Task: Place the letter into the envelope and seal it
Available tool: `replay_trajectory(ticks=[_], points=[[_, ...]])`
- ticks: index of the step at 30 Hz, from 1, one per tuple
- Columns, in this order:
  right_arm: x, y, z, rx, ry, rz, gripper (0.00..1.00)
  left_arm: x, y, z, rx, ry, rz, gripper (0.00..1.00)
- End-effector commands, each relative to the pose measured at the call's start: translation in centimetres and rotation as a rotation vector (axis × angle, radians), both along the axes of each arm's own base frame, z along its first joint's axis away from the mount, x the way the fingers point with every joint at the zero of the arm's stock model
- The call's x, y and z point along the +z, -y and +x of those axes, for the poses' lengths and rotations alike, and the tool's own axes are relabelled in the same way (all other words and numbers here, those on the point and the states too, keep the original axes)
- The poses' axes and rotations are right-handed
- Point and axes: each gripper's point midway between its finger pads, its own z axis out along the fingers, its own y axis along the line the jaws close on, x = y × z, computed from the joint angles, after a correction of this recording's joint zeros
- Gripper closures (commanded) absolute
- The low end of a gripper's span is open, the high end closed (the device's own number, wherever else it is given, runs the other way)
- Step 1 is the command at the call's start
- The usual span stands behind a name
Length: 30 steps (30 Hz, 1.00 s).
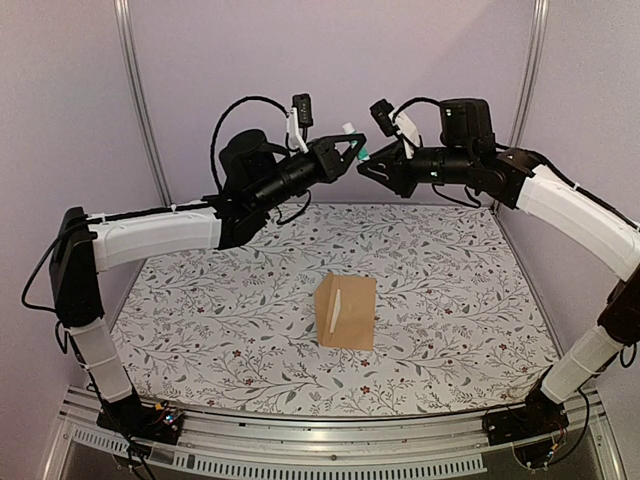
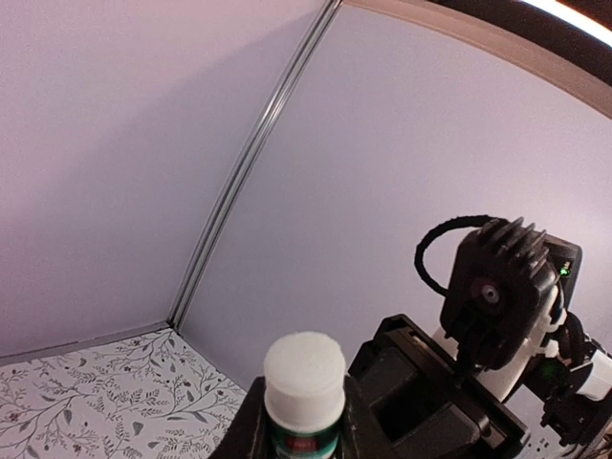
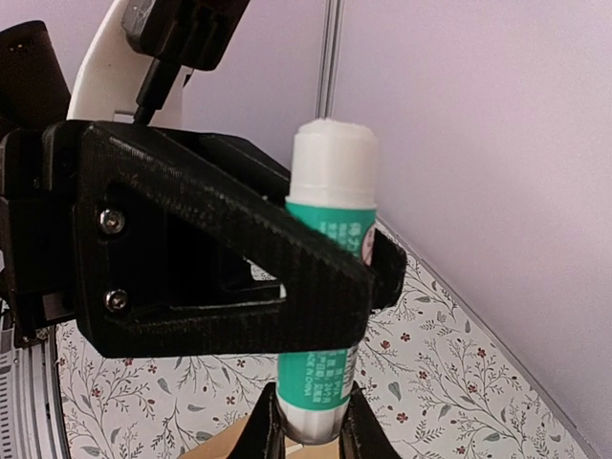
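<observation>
The tan envelope (image 1: 346,312) lies on the floral table mat, near the middle. A thin cream strip (image 1: 338,305) shows on it, which may be the letter; the rest of the letter is hidden. Both grippers are raised high at the back, meeting on a green-and-white glue stick (image 1: 353,140). My left gripper (image 1: 350,150) is shut round the stick's body (image 2: 304,368). My right gripper (image 1: 372,168) is shut on the stick's lower end (image 3: 316,421). The stick's white top (image 3: 333,153) stands upright and uncovered. A corner of the envelope (image 3: 215,448) shows far below in the right wrist view.
The floral mat (image 1: 200,300) covers the table between lilac walls with metal corner posts (image 1: 140,100). The left finger (image 3: 220,258) crosses the right wrist view. The right arm's wrist and camera (image 2: 502,287) fill the left wrist view's right side.
</observation>
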Motion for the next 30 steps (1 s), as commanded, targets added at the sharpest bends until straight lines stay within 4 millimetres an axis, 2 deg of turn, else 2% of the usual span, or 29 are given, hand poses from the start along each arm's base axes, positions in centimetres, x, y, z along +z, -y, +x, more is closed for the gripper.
replay_trajectory(ticks=[1,5,8,12,15,17,19,22,23,25,26,30], points=[[2.2,-0.6,-0.3,0.025,0.014,0.049,0.91,1.1,0.3,-1.4,-0.041,0.026,-0.014,1.0],[3.9,-0.7,-3.0,0.233,-0.056,0.138,0.93,0.4,0.9,-1.5,-0.068,0.041,0.017,1.0],[4.9,0.3,-6.8,0.555,-0.162,0.239,0.91,-0.1,1.1,-1.5,-0.099,0.065,0.034,1.0],[4.2,1.8,-8.9,0.779,-0.386,0.314,0.92,0.0,0.9,-2.2,-0.179,0.111,0.005,1.0],[3.6,3.2,-8.2,0.811,-0.425,0.324,0.92,0.7,0.8,-3.1,-0.261,0.162,-0.014,1.0],[3.1,3.6,-7.2,0.773,-0.52,0.341,0.93,1.0,1.0,-3.5,-0.298,0.183,-0.012,1.0],[2.9,3.9,-6.6,0.741,-0.545,0.352,0.91,1.0,1.3,-3.6,-0.312,0.188,-0.001,1.0],[2.6,4.1,-6.0,0.695,-0.55,0.367,0.75,1.5,1.0,-3.0,-0.279,0.177,-0.007,1.0],[2.6,4.3,-5.7,0.666,-0.543,0.373,0.64,1.7,0.9,-2.7,-0.256,0.167,-0.009,1.0],[1.8,4.4,-4.2,0.542,-0.573,0.383,0.53,1.8,0.5,-1.7,-0.189,0.133,-0.004,1.0],[1.7,4.5,-3.6,0.471,-0.527,0.369,0.49,1.8,0.2,-1.0,-0.145,0.111,0.0,1.0],[0.4,5.7,0.6,0.084,-0.29,0.233,0.43,1.9,-1.4,0.3,-0.01,0.057,-0.015,1.0]])
